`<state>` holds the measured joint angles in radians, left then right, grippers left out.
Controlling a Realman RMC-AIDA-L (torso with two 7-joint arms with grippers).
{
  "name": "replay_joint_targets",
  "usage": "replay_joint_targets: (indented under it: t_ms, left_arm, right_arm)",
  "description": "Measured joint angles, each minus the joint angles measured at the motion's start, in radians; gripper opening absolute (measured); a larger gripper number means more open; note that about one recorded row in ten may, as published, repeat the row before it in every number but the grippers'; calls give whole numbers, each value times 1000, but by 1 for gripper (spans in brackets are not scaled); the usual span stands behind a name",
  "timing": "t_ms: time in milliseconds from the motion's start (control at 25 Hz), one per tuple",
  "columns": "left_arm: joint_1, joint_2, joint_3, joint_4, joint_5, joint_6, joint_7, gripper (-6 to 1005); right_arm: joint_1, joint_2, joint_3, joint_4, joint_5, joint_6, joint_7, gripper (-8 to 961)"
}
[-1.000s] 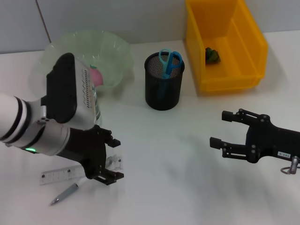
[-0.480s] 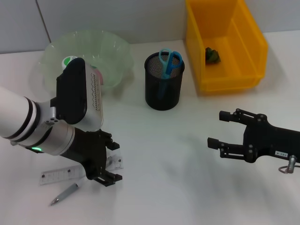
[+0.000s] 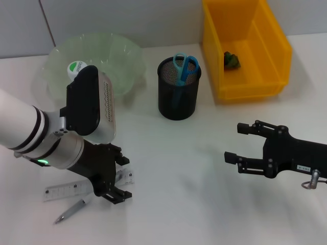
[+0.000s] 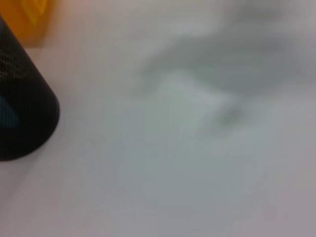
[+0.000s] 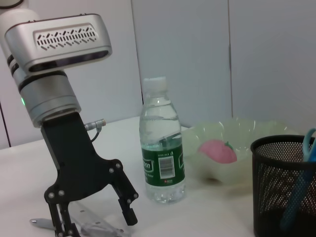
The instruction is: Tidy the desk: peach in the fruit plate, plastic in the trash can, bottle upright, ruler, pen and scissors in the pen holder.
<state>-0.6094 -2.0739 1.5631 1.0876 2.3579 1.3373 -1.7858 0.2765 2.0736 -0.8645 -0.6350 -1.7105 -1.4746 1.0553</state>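
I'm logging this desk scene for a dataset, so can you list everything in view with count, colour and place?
fruit plate: 1, pale green translucent, far left of desk.
peach: 1, pink, in the fruit plate.
bottle: 1, clear with green label and white cap, upright beside the fruit plate.
pen holder: 1, black mesh, desk centre.
scissors: 1, blue handles, standing in the pen holder.
trash can: 1, yellow bin, far right.
plastic: 1, green crumpled piece, inside the trash can.
ruler: 1, clear, near left.
pen: 1, silver-grey, beside the ruler.
left gripper: black, open, over the ruler.
right gripper: black, open, near right above the desk.
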Motion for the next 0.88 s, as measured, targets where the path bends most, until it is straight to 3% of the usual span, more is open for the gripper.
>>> replay_joint_targets:
  t_ms: [360,800,880]
  left_arm:
    - [-9,0,9,-8,8,-6,-1,792]
    - [-11,0,11,-10,27,-12,-8,628]
    - [-11,0,11,-10,29,-12,-8,512]
  right_arm:
    - [0,0,-2,0,0,5,0,834]
    - [1,0,-2,0,0,5,0,834]
    - [1,0,-2,0,0,5,1,834]
